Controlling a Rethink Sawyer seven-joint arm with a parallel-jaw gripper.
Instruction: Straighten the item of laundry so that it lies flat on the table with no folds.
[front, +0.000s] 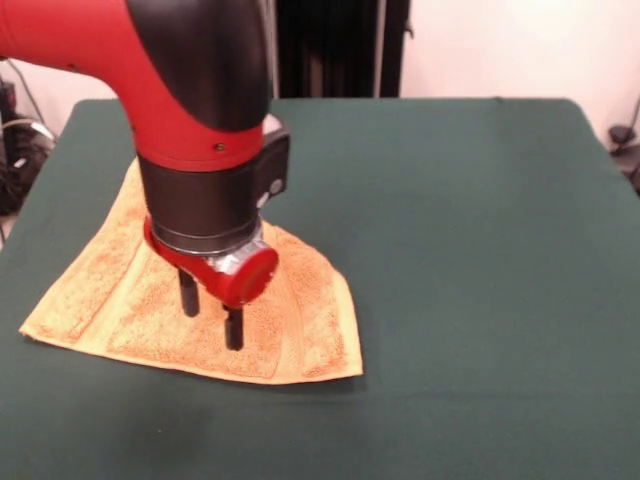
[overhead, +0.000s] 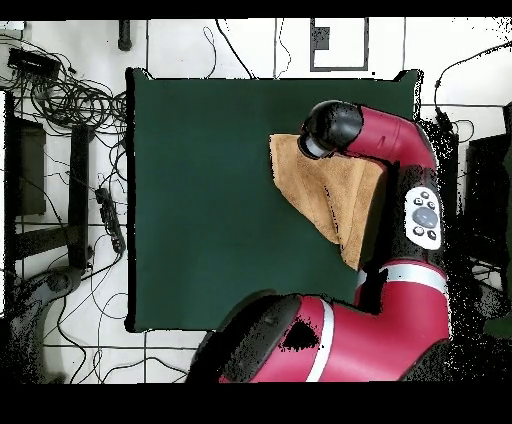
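Note:
The item of laundry (front: 130, 305) is an orange-tan terry washcloth lying on the dark green table (front: 460, 250), at the left in the front view. It shows as a rough triangle, so part of it looks folded over. Woven bands run from its near edge toward the back. My gripper (front: 211, 318) hangs just above the middle of the cloth, its two black fingers (front: 233, 327) apart and empty: it is open. In the overhead view the washcloth (overhead: 320, 190) sits near the table's right edge, partly hidden by my arm, and the gripper itself is hidden under the wrist.
The table (overhead: 200, 200) stretches wide and bare beyond the cloth. Cables and a power strip (overhead: 108, 220) lie on the floor beside it in the overhead view. A dark stand (front: 340, 45) rises behind the table's far edge.

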